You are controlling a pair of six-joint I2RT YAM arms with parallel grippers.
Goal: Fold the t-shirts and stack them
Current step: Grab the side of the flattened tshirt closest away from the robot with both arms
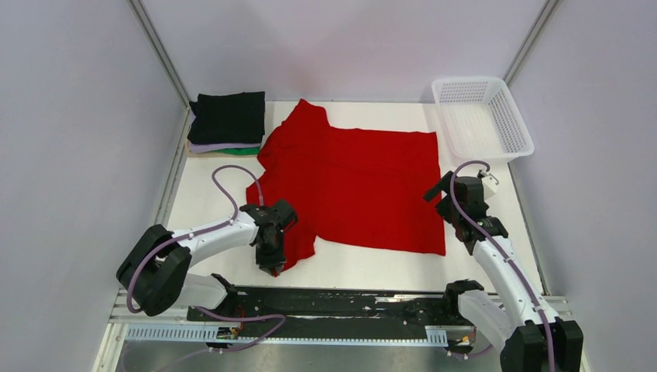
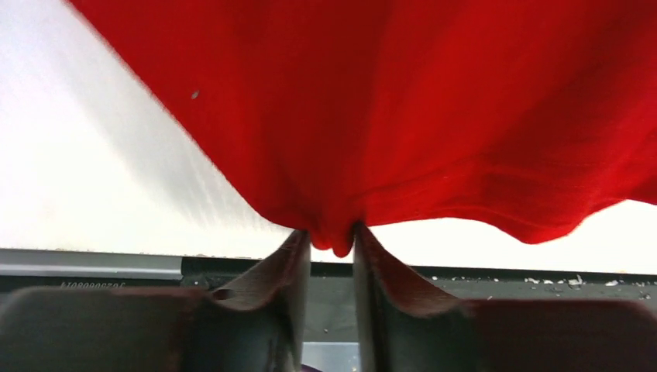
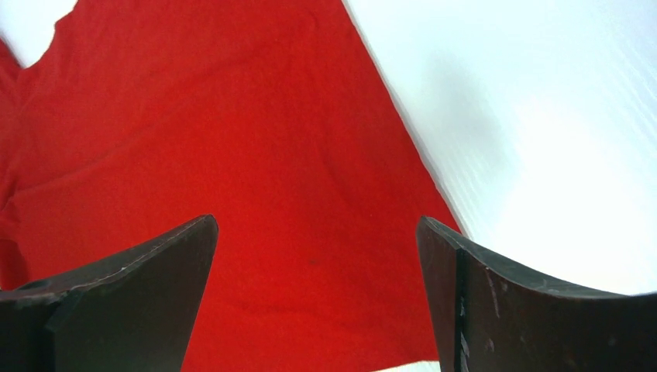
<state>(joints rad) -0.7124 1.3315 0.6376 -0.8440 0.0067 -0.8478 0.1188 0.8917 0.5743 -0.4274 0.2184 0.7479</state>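
One shirt is unfolded, by my reading: the red t-shirt (image 1: 356, 186) lies spread across the middle of the table (image 1: 349, 263), while the black tee (image 1: 228, 116), lilac tee (image 1: 208, 146) and green tee (image 1: 245, 150) sit stacked as folded squares at the far left corner. I judge this to be the start of the first fold. My left gripper (image 1: 273, 266) is at the shirt's near-left corner, and its wrist view shows the fingers (image 2: 298, 256) pinching a small bunch of red cloth between them. My right gripper (image 3: 318, 232) hangs over the shirt's right edge with its jaws spread wide and nothing in them; I cannot tell whether it touches the cloth. The next move, I think, calls for the right side to take its own corner so both can lift and carry the near edge over evenly; a one-sided pull would drag the shirt askew. The white basket (image 1: 521, 124) stands at the far right, apart from the shirt. The left arm's purple cable (image 1: 225, 182) loops just beside the shirt's left edge and might catch it, and the stack lies close to the far sleeve.
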